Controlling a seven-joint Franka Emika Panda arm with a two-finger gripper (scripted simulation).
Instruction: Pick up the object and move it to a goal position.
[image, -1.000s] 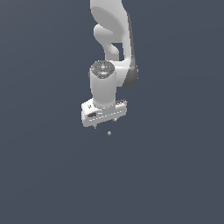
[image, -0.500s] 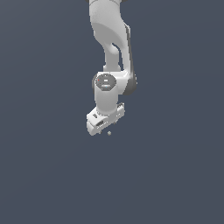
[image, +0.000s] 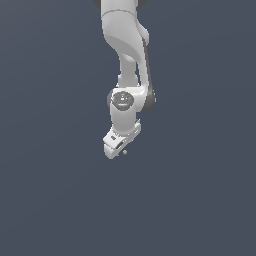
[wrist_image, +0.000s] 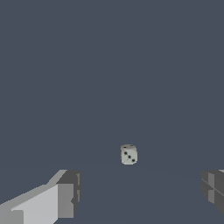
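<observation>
The die (wrist_image: 128, 154), pale with black pips, lies on the flat dark grey floor (wrist_image: 109, 65). In the exterior view it is a speck (image: 125, 152) just beside the lower edge of the white gripper (image: 118, 148). The wrist view shows the fingers (wrist_image: 68, 194) spread wide, touching nothing, the die lying apart from both, nearer the middle of the gap.

Matt pale object (wrist_image: 128, 154); smooth white pincer (image: 118, 152).

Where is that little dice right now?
In the exterior view the dice is a speck just below the gripper, near the middle. The wrist view shows it between the open jaws, untouched.
</observation>
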